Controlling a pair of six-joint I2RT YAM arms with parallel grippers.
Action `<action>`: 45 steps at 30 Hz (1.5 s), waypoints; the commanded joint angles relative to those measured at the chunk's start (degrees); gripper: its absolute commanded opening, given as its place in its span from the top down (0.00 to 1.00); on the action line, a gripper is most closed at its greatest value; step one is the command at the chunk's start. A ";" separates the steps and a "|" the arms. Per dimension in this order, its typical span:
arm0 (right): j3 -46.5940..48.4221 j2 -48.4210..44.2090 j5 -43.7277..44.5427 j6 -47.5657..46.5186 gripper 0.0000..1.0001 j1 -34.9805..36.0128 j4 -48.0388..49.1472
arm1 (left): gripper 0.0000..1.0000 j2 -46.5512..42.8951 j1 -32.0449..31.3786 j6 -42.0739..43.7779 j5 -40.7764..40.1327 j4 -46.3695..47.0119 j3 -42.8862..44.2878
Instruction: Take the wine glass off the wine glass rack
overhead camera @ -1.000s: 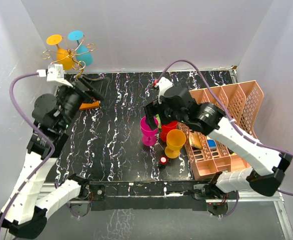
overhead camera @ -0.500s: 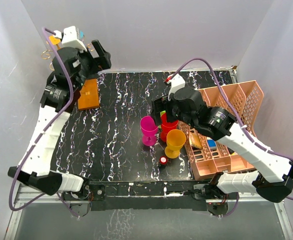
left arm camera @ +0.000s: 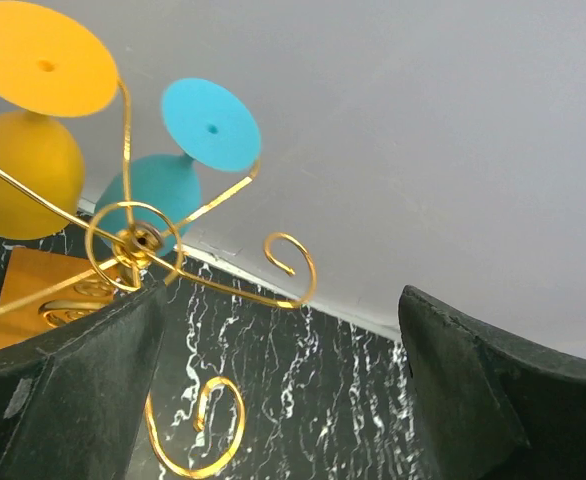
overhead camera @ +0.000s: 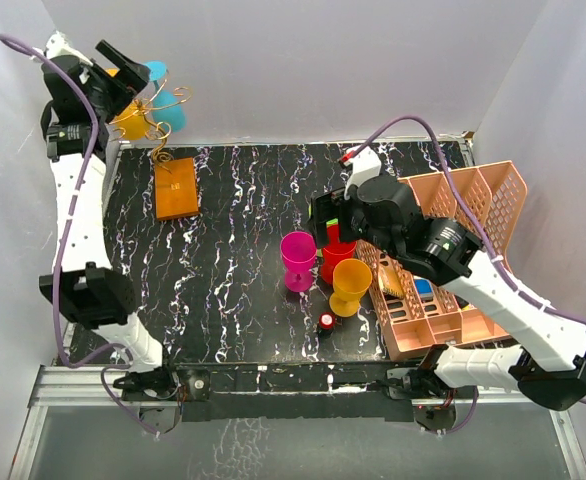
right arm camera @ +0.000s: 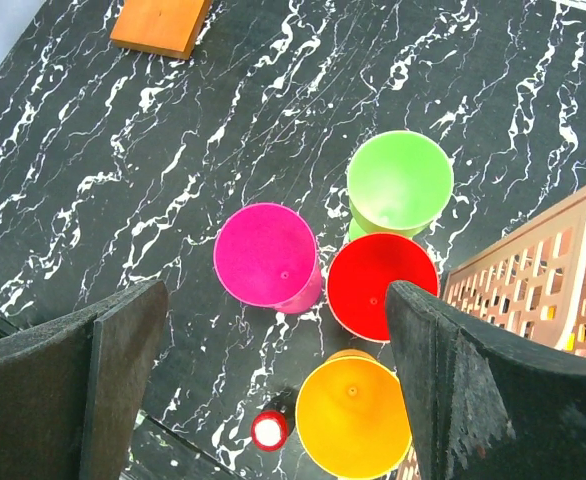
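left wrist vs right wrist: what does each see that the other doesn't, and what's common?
Left wrist only: the rack with its curled gold arms, a yellow glass and a blue glass hanging upside down on it. Right wrist only: a pink glass, green glass, red glass and orange glass standing on the table, plus a corner of the basket. Both: the marbled table and the rack's orange base.

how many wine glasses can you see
6. Yellow glass and cyan glass hang on the rack; pink glass, green glass, red glass and orange glass stand by the basket. More may be hidden inside it.
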 commanded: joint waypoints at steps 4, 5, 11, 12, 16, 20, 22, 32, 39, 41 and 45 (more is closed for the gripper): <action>-2.61 -4.05 3.88 -1.27 0.01 -0.23 6.34 | 0.12 7.88 7.26 -16.09 2.89 2.28 8.94; -2.77 -4.21 4.08 -1.44 0.01 -0.29 6.44 | 0.13 9.35 7.57 -17.16 1.99 1.38 10.59; -3.79 -5.63 5.88 -2.34 0.01 -0.33 7.34 | 0.20 16.37 7.99 -21.11 -3.36 -3.39 19.76; -4.01 -5.78 6.06 -2.43 0.01 -0.32 7.55 | 0.22 17.30 8.06 -21.70 -3.94 -4.07 20.71; -4.43 -6.05 6.45 -2.54 0.01 -0.47 7.71 | 0.28 19.96 8.16 -22.45 -6.78 -6.14 23.88; -5.09 -6.12 6.45 -2.62 0.01 -0.40 7.68 | 0.34 20.71 8.20 -22.02 -9.03 -6.64 24.31; -5.27 -6.12 6.45 -2.65 0.01 -0.45 7.69 | 0.36 21.38 8.16 -22.52 -9.26 -7.02 24.60; -5.77 -5.43 6.19 -2.31 0.01 -0.46 8.37 | 0.43 24.08 8.11 -25.66 -9.46 -7.19 25.52; -6.23 -5.23 6.21 -2.28 0.01 -0.46 8.86 | 0.48 26.00 8.20 -27.75 -10.03 -6.03 26.65; -6.30 -5.17 6.14 -2.21 0.01 -0.48 8.91 | 0.49 26.35 8.16 -28.24 -10.65 -5.88 27.03; -6.49 -5.18 6.27 -2.04 0.01 -0.50 8.90 | 0.52 26.85 8.02 -29.36 -11.79 -5.60 27.08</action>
